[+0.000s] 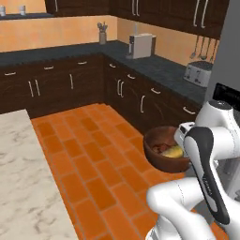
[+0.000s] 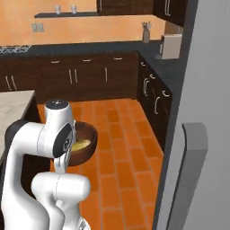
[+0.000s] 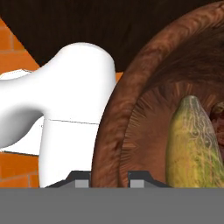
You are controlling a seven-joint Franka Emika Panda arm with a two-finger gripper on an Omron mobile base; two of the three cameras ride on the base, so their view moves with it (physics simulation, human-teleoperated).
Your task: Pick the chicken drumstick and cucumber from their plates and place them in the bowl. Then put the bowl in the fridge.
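Over orange floor tiles (image 1: pixel 93 154), the gripper (image 3: pixel 109 177) clamped the deep brown wooden bowl's (image 1: pixel 161 157) rim — level, keeping yellow-green cucumber (image 3: pixel 190 144) and reddish drumstick (image 1: pixel 160 147) inside.

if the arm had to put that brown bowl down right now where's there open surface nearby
Bare room: the marble counter left of the arm, and the dark countertop between the white appliance and the toaster. Crowded: inside the bowl, pinched at its rim by the gripper, lie the cucumber and chicken drumstick.
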